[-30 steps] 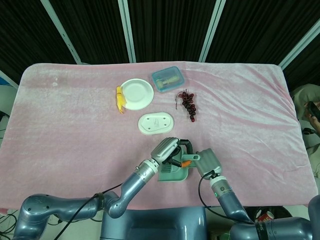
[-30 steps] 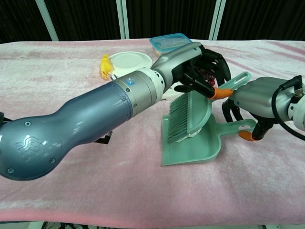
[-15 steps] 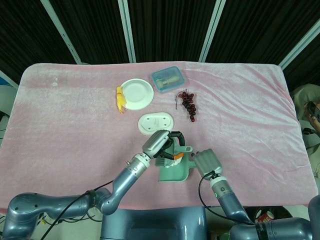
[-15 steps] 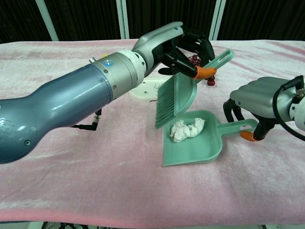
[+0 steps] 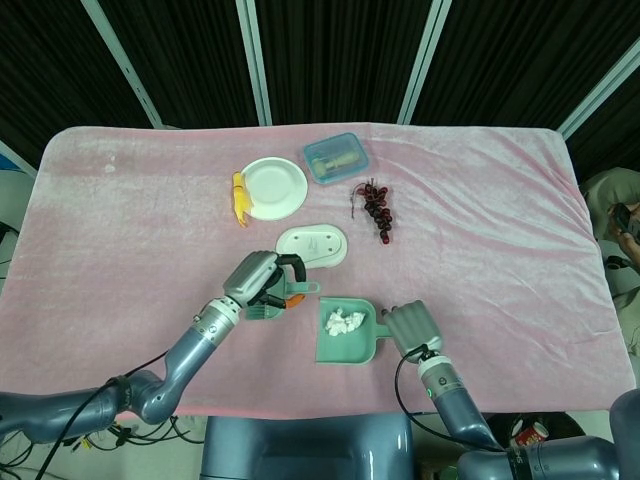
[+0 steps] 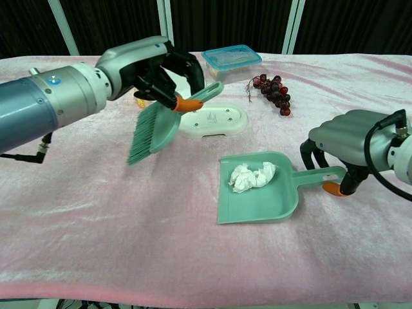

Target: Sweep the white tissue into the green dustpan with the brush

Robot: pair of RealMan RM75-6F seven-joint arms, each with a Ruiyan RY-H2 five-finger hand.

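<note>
**Tissue in the pan, spill risk remains**

On the pink cloth, the tissue (image 6: pixel 252 176) lies inside the dustpan (image 6: pixel 257 203). The right hand (image 6: pixel 344 145) curls round the pan's handle; the left hand (image 6: pixel 164 72) grips the brush (image 6: pixel 152 129), raised well clear. Tilting or jerking the pan could tip the tissue out.

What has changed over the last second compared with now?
The left hand, still gripping the green brush, lifted it off the green plastic dustpan and swung left, uncovering the crumpled white tissue inside. The right hand stayed on the dustpan handle; the dustpan barely moved.
</note>
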